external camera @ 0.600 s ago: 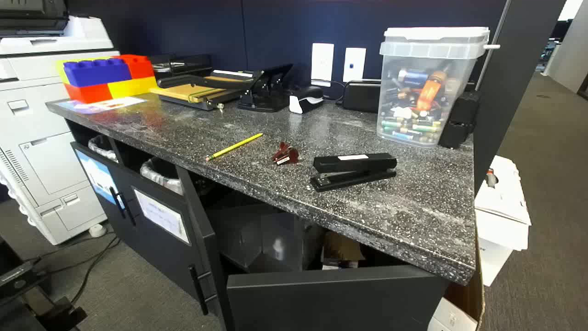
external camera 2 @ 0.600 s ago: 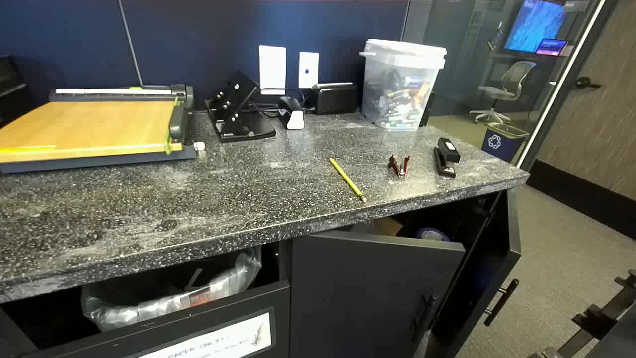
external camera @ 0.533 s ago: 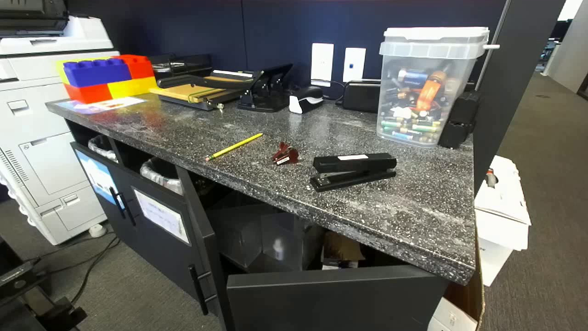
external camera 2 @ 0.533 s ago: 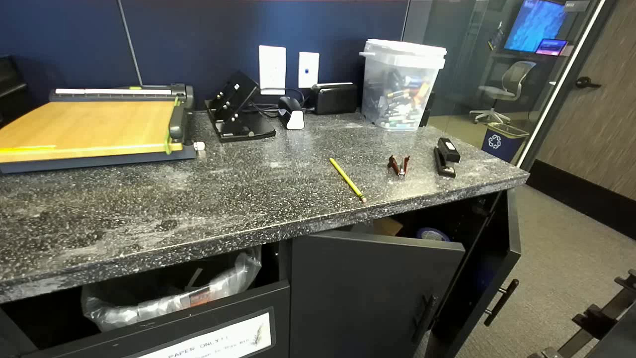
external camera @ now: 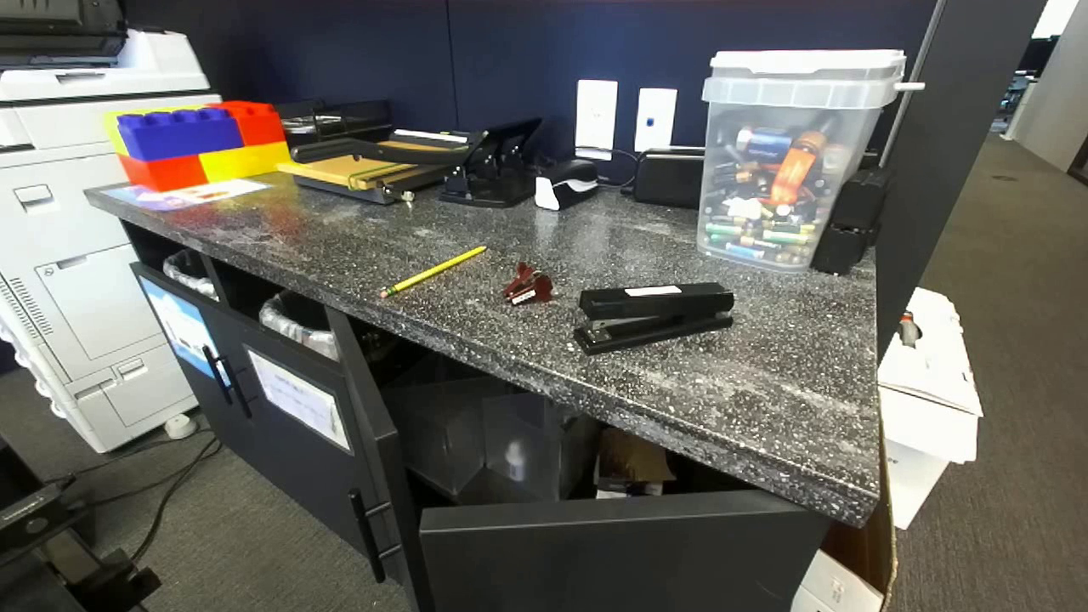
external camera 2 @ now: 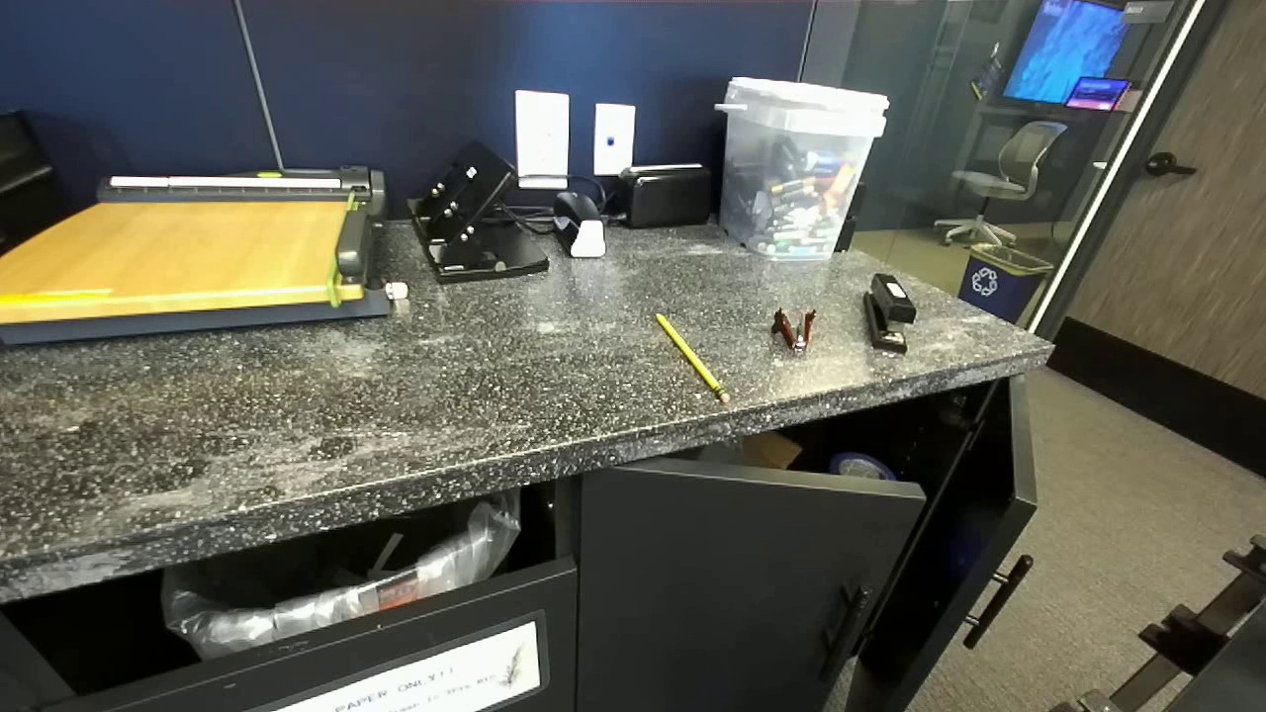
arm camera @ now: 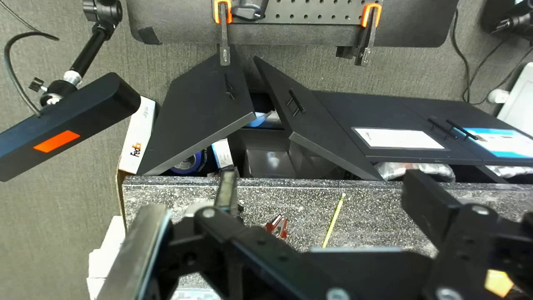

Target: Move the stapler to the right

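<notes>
Stapler [external camera: 659,304]: in an exterior view its long axis runs nearly left to right, the right end slightly higher in the picture.
Stapler [external camera 2: 892,307]: in an exterior view it points from back to front, the near end toward the front edge and a touch farther right.
Stapler's stance: upright on its base, the upper arm over the lower.
Stapler's look: long, low, black, a gap between the arms, a white label [external camera: 653,291] on top, a bit of silvery metal under the upper arm at the front-edge end.
Stapler's place: on the table [external camera: 765,391], toward its right end in both exterior views.
Staple remover [external camera: 529,286]: reddish-brown, left of the stapler in both exterior views, near but apart.
Pencil [external camera: 433,271]: yellow, farther left, its eraser end toward the front edge.
Clear tub [external camera: 790,92]: lidded, filled with colourful cylinders, behind the stapler.
Hole punch [external camera 2: 470,213]: black, toward the back.
Paper cutter [external camera 2: 198,247]: wooden-topped, left of the hole punch.
Cabinet doors [external camera: 629,544]: below the table, two swung ajar.
Claw [arm camera: 322,189]: released, fingers spread well apart; the staple remover and pencil show between them in the wrist view, where I cannot make out the stapler behind the claw's parts.
</notes>
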{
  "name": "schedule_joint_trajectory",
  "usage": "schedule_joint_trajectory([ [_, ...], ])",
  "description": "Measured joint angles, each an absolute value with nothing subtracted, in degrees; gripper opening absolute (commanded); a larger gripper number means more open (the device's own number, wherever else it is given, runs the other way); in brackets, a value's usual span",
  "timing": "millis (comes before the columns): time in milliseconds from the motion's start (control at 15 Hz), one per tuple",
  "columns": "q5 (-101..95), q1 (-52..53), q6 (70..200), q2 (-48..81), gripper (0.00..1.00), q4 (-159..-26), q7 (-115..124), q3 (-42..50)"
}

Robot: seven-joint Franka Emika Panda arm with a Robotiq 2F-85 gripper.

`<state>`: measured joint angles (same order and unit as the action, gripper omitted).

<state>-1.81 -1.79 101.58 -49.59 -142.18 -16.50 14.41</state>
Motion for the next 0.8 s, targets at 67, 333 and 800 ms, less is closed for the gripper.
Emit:
schedule_joint_trajectory([
  [67,-1.8,-1.8,101.6,-49.6,1.00,-142.2,-16.5,14.4],
  [333,-1.8,-1.8,101.6,-49.6,1.00,-142.2,-16.5,14.4],
  [800,-0.9,-1.1,103.5,-47.2,1.00,-142.6,-13.0,11.8],
])
